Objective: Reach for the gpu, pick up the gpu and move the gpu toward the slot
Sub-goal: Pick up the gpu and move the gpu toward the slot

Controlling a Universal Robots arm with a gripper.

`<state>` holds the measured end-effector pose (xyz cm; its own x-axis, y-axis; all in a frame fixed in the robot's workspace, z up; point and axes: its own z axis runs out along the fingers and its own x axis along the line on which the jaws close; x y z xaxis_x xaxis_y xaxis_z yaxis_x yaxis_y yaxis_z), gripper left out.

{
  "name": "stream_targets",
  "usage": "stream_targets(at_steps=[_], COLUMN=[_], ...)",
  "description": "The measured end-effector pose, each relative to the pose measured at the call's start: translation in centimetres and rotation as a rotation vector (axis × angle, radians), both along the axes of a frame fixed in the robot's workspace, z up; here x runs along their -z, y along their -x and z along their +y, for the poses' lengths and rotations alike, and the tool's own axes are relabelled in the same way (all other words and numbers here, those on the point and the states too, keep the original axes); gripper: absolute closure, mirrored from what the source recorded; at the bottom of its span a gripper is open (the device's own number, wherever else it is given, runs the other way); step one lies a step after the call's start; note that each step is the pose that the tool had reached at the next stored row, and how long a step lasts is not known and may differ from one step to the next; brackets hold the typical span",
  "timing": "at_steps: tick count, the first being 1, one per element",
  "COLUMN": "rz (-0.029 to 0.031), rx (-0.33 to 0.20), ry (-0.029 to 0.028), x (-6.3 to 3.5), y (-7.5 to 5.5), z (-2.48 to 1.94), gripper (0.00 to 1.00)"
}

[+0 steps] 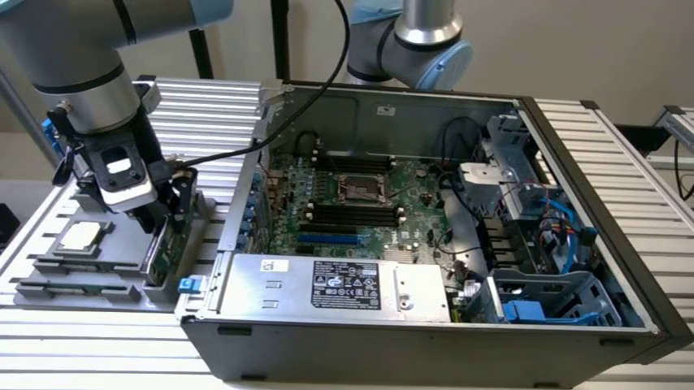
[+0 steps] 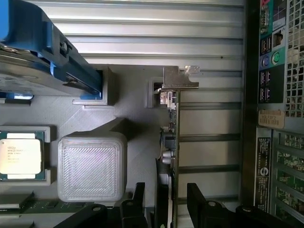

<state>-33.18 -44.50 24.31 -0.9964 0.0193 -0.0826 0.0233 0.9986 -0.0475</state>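
Over tray (image 2: 137,152) beside case (image 1: 434,349) — claw (image 2: 166,192) apart, straddling upright gpu (image 2: 173,118) (gaps both sides).

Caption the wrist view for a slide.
Open claw straddles the gpu, standing on edge in the gray parts tray beside the computer case.

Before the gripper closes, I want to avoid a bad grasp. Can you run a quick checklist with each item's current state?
1. gpu standing on edge in the grey holder: ok.
2. gripper straddling the card, one finger on each side: ok.
3. Fingers pressed against the card: not ok; gaps show on both sides.
4. processor chip and hard drive clear of the fingers: ok.
5. Slot on the motherboard free of obstruction: ok.
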Motion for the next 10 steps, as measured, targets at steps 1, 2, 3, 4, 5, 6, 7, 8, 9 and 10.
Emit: stream_targets(at_steps=[1,2,3,4,5,6,7,8,9,10], rz=[-0.0001,-0.0001,0.0000,0.0001,0.0000,0.0000,0.0001,0.0002,0.0004,0.0006], rx=[0.000,0.000,0.000,0.000,0.000,0.000,0.000,0.000,0.000,0.001], ry=[-0.0002,-0.0004,-0.0016,-0.0032,-0.0067,-0.0100,-0.0125,-0.0128,-0.0129,-0.0130], x=[0.01,0.02,0.01,0.02,0.02,0.02,0.03,0.04,0.05,0.06], y=[0.00,0.00,0.01,0.01,0.01,0.02,0.02,0.02,0.02,0.03], z=[0.00,0.00,0.00,0.00,0.00,0.00,0.00,0.00,0.00,-0.01], gripper=[0.52,0.52,0.52,0.52,0.52,0.52,0.52,0.52,0.52,0.52])
